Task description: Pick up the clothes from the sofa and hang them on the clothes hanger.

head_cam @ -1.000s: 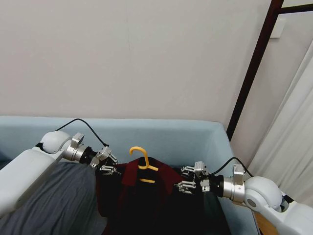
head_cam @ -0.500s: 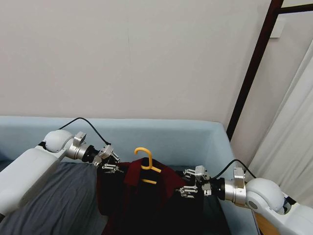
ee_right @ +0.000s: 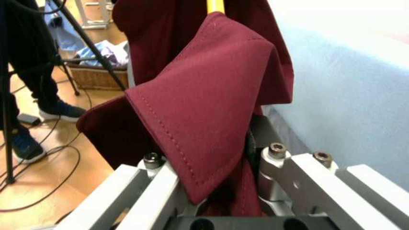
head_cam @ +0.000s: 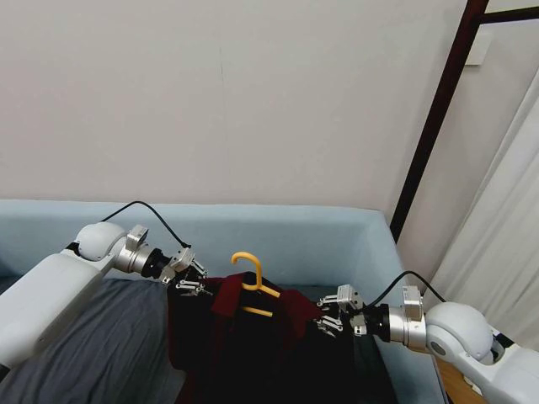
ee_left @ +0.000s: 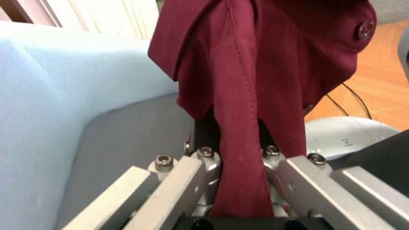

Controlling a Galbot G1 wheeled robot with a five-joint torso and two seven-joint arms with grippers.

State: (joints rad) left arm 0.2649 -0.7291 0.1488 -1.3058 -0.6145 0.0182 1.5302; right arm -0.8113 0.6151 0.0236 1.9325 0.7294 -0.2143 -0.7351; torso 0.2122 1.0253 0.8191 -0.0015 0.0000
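A dark red shirt [head_cam: 253, 345] hangs on a yellow hanger [head_cam: 250, 282] in front of the light blue sofa [head_cam: 320, 240]. My left gripper [head_cam: 189, 276] is shut on the shirt's left shoulder; the left wrist view has red cloth [ee_left: 240, 143] pinched between its fingers [ee_left: 172, 184]. At the shirt's right shoulder my right gripper [head_cam: 334, 313] is shut on the fabric, and a folded red edge [ee_right: 198, 124] lies between its fingers [ee_right: 290, 177] in the right wrist view. The hanger's hook stands above the collar, free of any rail.
A dark pole [head_cam: 429, 126] of a clothes stand rises at the right, beside a white curtain [head_cam: 505, 227]. A grey cloth [head_cam: 93, 345] lies on the sofa seat at the left. A basket of clothes [ee_right: 96, 60] and a person's legs [ee_right: 26, 81] stand on the wooden floor.
The left gripper has risen slightly and the right one has moved down. The right gripper has closed on the right shoulder, and the hanger has shifted a bit to the right.
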